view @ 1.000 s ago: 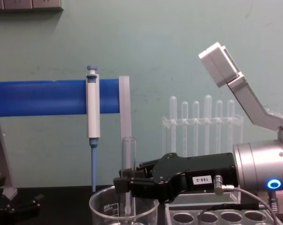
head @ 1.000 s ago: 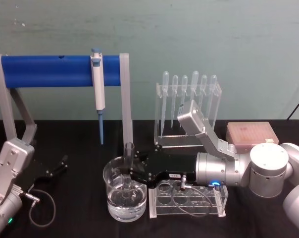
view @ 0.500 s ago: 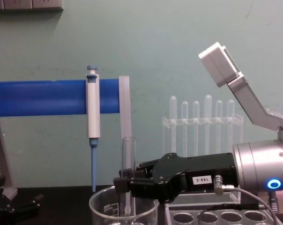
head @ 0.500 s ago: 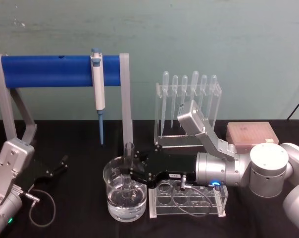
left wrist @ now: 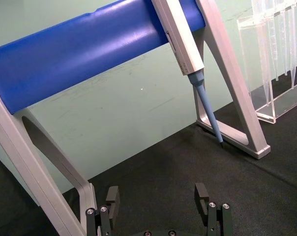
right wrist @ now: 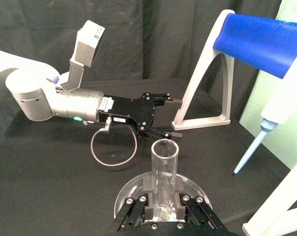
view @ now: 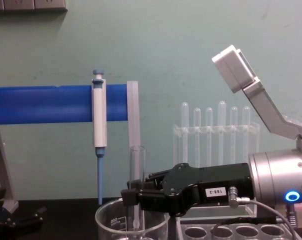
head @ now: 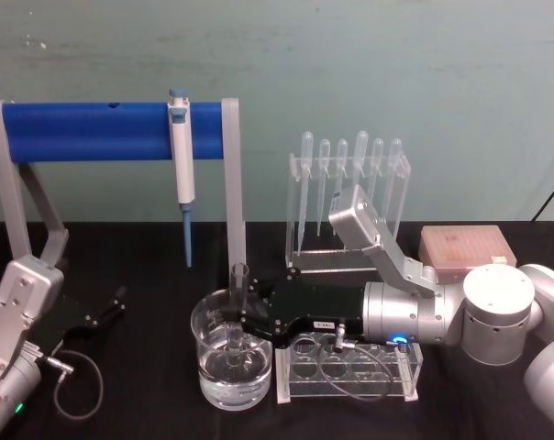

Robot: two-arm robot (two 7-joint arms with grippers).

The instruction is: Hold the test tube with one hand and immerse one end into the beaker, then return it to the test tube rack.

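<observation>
While the right gripper (head: 241,323) clamps the tube (head: 239,278) at mid-length, the tube stands upright with its lower end inside the beaker (head: 197,341), its open rim above the beaker's rim. Whether its tip meets the water (head: 231,380) I cannot tell. From the beaker, the rack (head: 349,392) sits just beside at 3 o'clock. The left gripper (head: 106,308) lies low over the table (head: 149,266) at 9 o'clock, well apart, fingers spread wide and holding nothing.

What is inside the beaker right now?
Clear liquid fills the lower part of the beaker; the test tube, gripped upright by the right claw, reaches down inside. Whether its tip meets the liquid is hard to tell.
</observation>
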